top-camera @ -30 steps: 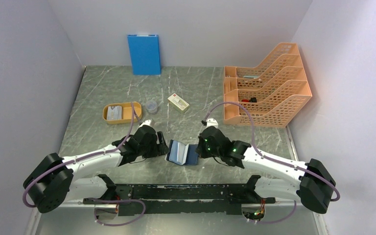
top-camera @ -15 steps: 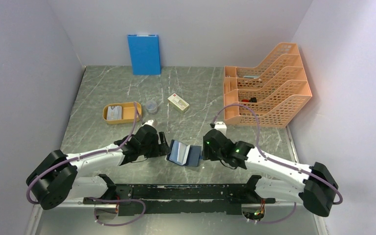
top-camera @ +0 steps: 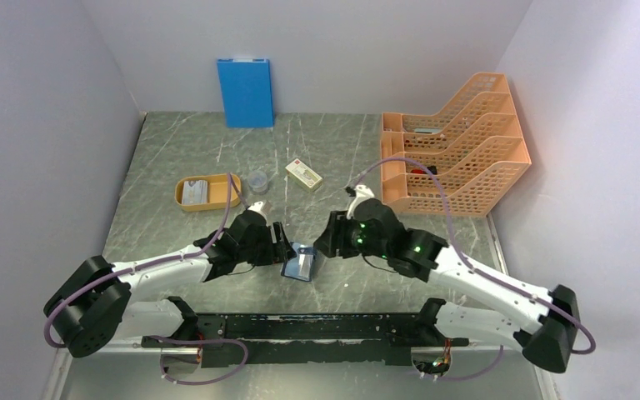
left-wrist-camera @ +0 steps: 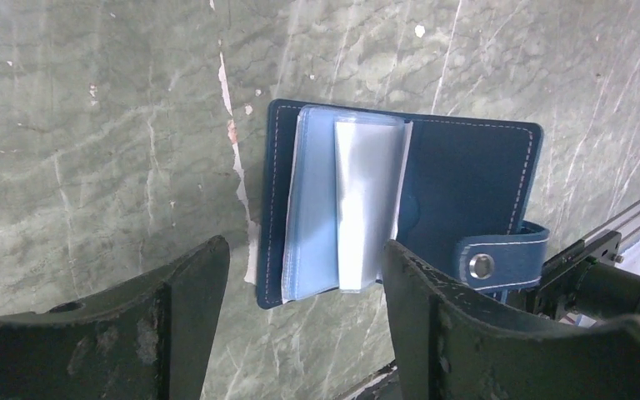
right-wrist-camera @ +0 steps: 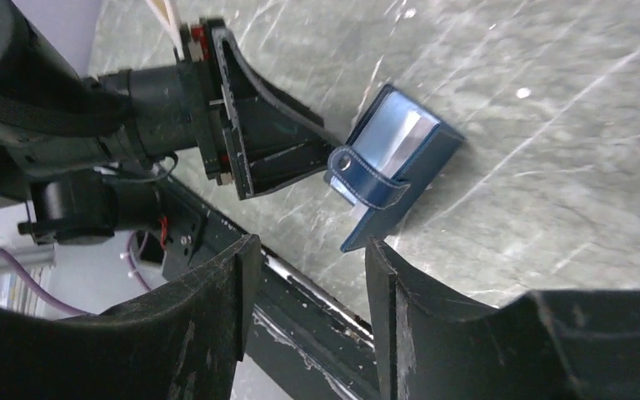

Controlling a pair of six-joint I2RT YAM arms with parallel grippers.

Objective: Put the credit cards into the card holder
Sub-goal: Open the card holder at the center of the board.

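The dark navy card holder (top-camera: 302, 263) lies on the marble table between both arms, its far cover tilted up and its snap tab (right-wrist-camera: 358, 179) hanging loose. Light blue sleeves and a whitish card (left-wrist-camera: 368, 208) show inside the card holder (left-wrist-camera: 467, 183). My left gripper (left-wrist-camera: 304, 279) is open, its fingertips just short of the holder's near edge, with nothing between them. My right gripper (right-wrist-camera: 308, 279) is open too, hovering above and apart from the card holder (right-wrist-camera: 400, 162). Another pale card (top-camera: 194, 192) lies in the orange tray.
The orange oval tray (top-camera: 227, 185) sits at the back left, with a small clear cup (top-camera: 257, 181) and a cream box (top-camera: 303, 175) beside it. A blue folder (top-camera: 246, 92) leans on the back wall. An orange file rack (top-camera: 454, 154) stands right. A black rail (top-camera: 300, 325) runs along the near edge.
My right gripper has opened, let go of the holder's right cover and swung up and left over it. The cover has folded partway up. My left gripper crept slightly right.
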